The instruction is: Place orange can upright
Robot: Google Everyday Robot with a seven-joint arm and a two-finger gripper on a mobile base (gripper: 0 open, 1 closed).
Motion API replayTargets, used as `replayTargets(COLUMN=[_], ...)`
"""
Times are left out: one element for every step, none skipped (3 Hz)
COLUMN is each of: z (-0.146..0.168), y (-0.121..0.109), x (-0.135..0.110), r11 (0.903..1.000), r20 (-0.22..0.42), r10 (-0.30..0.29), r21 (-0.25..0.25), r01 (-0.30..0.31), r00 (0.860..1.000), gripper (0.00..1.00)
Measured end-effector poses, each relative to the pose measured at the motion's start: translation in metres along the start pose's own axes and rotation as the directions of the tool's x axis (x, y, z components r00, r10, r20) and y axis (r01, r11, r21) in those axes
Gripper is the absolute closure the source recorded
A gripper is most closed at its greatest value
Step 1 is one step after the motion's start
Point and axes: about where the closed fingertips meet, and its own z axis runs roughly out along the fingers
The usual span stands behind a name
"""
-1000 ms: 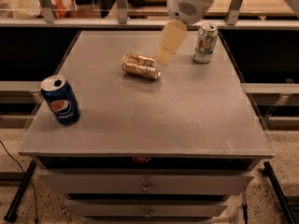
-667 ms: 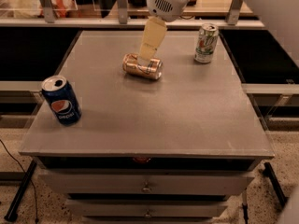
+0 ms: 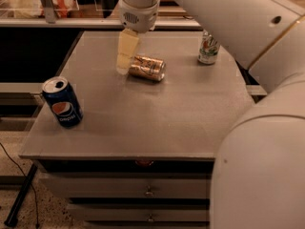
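- The orange can (image 3: 147, 68) lies on its side on the grey table (image 3: 157, 123), in the far half and a little left of the middle. Its long axis runs roughly left to right, and one silver end faces right.
- The gripper (image 3: 123, 68) hangs from the white wrist above the table and points down, with its pale tip just beside the left end of the orange can. Whether it touches the can cannot be told.
- Whether the gripper is released or clenched cannot be told. It is not carrying the can, which rests on the tabletop.
- The blue Pepsi can (image 3: 62, 102) stands upright near the front left corner, well apart from the others. A dark opening shows in its silver top, but whether anything is inside it cannot be seen.
- The green-and-white can (image 3: 208, 49) stands upright near the far right edge. Its top is hidden behind the robot arm (image 3: 238, 18).
- The shut drawers (image 3: 143, 191) under the tabletop show only their fronts and small knobs.
- The arm and the robot's white body (image 3: 262, 175) cover the right side of the table and its front right corner.
- Things on the shelf behind the table are dim and cut off at the top edge.
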Motion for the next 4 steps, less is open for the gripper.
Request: replayTargets(z=[0.03,0.056,0.072,0.085], y=[-0.004,-0.014,-0.024,-0.028], x=[-0.006,-0.002,-0.003,-0.008], r11=[0.9996,0.9977,0.9957,0.9951], r20=[-0.044,-0.062,-0.052,-0.042], r10=[0.028,0.067,0.092,0.099], r21=[-0.002,0.004,0.006,0.002], r01=[-0.028,-0.067,-0.092,-0.099], r00=[0.999,0.996,0.994,0.994], gripper=[0.0,0.0,0.0,0.0])
